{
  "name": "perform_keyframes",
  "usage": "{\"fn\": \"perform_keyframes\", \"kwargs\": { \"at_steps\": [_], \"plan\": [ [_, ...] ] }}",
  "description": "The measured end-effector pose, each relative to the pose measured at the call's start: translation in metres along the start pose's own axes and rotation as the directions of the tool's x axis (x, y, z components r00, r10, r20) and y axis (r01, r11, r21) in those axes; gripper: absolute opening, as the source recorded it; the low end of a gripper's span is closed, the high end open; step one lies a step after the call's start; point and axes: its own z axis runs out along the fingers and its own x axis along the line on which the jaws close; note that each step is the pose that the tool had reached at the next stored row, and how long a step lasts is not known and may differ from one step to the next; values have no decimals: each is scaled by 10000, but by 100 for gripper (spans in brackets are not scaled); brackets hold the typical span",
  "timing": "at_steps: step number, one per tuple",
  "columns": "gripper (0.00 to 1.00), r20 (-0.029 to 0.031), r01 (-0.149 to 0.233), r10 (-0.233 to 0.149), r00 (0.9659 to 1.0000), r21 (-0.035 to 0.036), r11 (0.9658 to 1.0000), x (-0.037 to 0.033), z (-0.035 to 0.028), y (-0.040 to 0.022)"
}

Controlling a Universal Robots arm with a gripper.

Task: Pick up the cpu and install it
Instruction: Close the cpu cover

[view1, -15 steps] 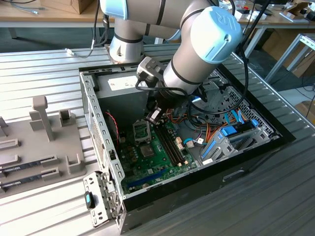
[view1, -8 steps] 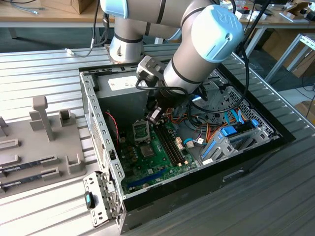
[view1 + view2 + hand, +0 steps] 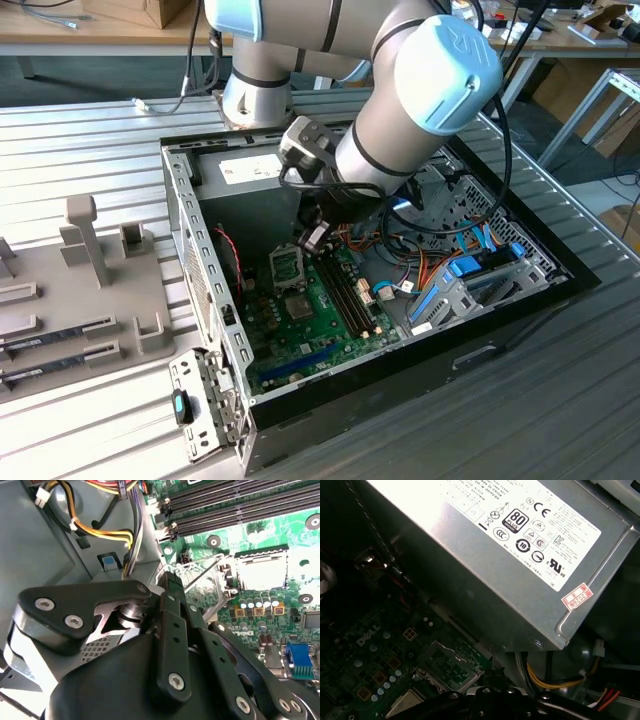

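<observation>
The cpu lies flat in its socket on the green motherboard, silver top up. In the first wrist view the cpu shows beside the raised metal load plate. The same load plate stands open in the second wrist view, next to my gripper. My gripper hangs inside the open computer case, just above the socket. Its black fingers look shut with nothing between them, their tips close to the load plate's edge.
The grey power supply fills the case's back corner close behind the gripper. Yellow and black cables run beside it. Empty memory slots lie next to the socket. Outside the case, a grey fixture holds memory sticks.
</observation>
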Motion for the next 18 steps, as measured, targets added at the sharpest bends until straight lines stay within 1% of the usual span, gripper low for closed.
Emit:
{"fn": "perform_keyframes", "kwargs": {
  "at_steps": [3, 4, 8, 12, 18],
  "plan": [
    [11, -1, 8, -8, 10000, -2, 10000, 15, -7, -18],
    [11, 2, 8, -8, 10000, -4, 10000, 38, -15, -41],
    [11, 11, 14, -14, 10000, -17, 10000, 81, -34, -89],
    [11, 16, 18, -18, 10000, -25, 10000, 101, -43, -112],
    [11, 70, 24, -24, 10000, -85, 10000, 146, -62, -160]
  ]
}}
